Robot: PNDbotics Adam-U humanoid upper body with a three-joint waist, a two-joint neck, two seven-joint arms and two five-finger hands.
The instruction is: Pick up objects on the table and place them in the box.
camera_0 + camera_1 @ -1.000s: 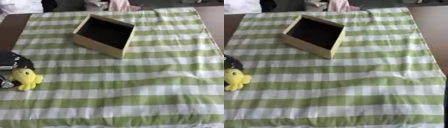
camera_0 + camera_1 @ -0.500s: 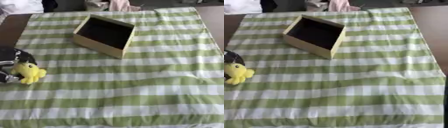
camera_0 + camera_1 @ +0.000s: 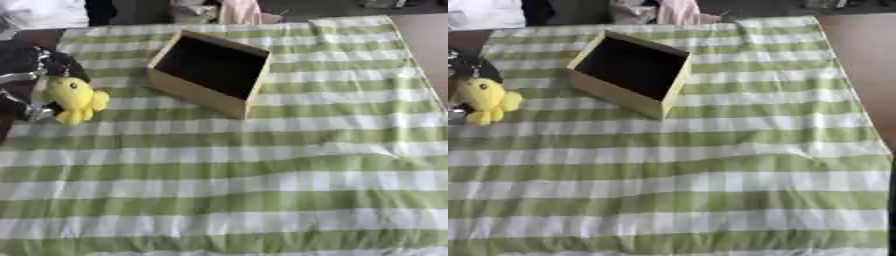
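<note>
Held in the left hand [image 3: 26,82] with fingers curled round its back, just left of the box [image 3: 208,72] above the striped surface [image 3: 262,175]: yellow plush toy [image 3: 73,99], likely light, soft, squashy, best gripped round the body.

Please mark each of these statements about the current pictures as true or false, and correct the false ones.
1. The robot's left hand holds the yellow plush toy. True.
2. The yellow plush toy already lies inside the open wooden box. False: it is left of the box, outside it, at the hand.
3. The box's dark inside shows no object. True.
4. The table is covered by a red dotted cloth. False: the cloth is green and white checked.
5. The robot's right hand rests on the cloth beside the box. False: no right hand shows in either view.
</note>
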